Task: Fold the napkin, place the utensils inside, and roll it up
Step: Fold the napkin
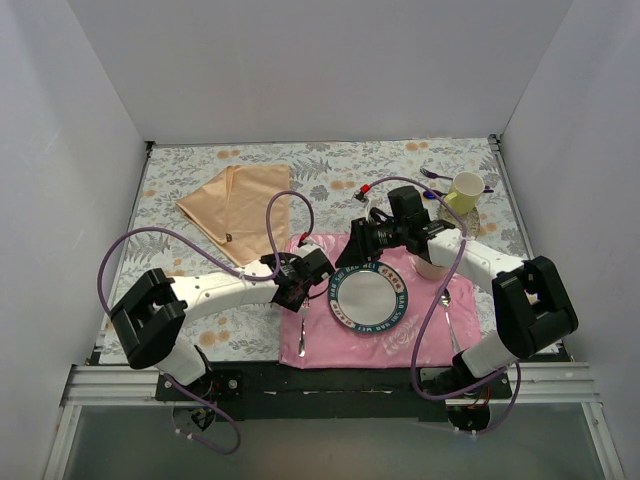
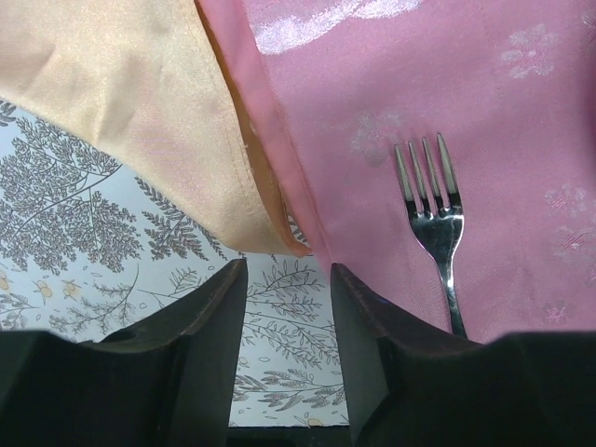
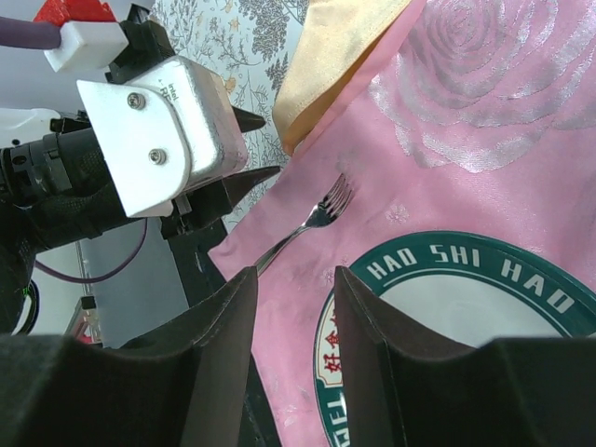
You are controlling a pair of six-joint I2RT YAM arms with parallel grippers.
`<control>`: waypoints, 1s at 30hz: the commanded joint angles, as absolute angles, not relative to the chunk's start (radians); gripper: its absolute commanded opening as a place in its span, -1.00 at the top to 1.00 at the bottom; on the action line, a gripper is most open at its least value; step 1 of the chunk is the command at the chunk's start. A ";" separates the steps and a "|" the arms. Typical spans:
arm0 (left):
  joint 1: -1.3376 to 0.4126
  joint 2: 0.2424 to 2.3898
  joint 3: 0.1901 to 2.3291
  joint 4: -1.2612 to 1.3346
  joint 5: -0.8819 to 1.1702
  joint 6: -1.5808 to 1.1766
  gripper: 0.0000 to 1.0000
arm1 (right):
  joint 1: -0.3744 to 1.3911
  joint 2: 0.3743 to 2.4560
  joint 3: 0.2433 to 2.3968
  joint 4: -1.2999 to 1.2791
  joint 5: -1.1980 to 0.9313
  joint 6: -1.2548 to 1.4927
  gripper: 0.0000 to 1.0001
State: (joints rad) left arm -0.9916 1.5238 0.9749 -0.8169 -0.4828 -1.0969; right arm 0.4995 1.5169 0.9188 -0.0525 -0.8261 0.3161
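The peach-gold satin napkin (image 1: 235, 205) lies folded over on the far left of the table. One corner (image 2: 140, 102) reaches the pink mat's edge, and it also shows in the right wrist view (image 3: 335, 51). My left gripper (image 1: 300, 280) is open and empty. It hovers over the leaf-print tablecloth just short of the napkin's corner (image 2: 289, 275). My right gripper (image 1: 352, 250) is open and empty above the pink mat beside the plate's rim (image 3: 293, 279). No copper-brown utensils are in view.
The pink rose-printed placemat (image 1: 420, 335) carries a round green-rimmed plate (image 1: 368, 298), a silver fork (image 2: 433, 209) on its left and a silver spoon (image 1: 448, 310) on its right. A yellow cup (image 1: 466, 190) and purple spoons (image 1: 435, 175) stand at the back right.
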 commanded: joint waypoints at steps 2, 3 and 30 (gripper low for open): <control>-0.989 1.514 0.968 -0.810 -0.526 -1.134 0.28 | 0.499 1.476 0.908 -0.011 -0.847 0.325 0.09; -0.986 1.517 0.968 -0.804 -0.528 -1.135 0.28 | 0.499 1.476 0.908 -0.011 -0.847 0.327 0.08; -0.838 1.540 1.009 -0.824 -0.494 -1.158 1.00 | 0.499 1.486 0.893 0.048 -0.887 0.360 0.13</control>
State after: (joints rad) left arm -0.9009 1.6112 0.9707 -0.8124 -0.5102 -1.1641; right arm 0.4995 1.5131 0.9001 0.0036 -0.8642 0.3534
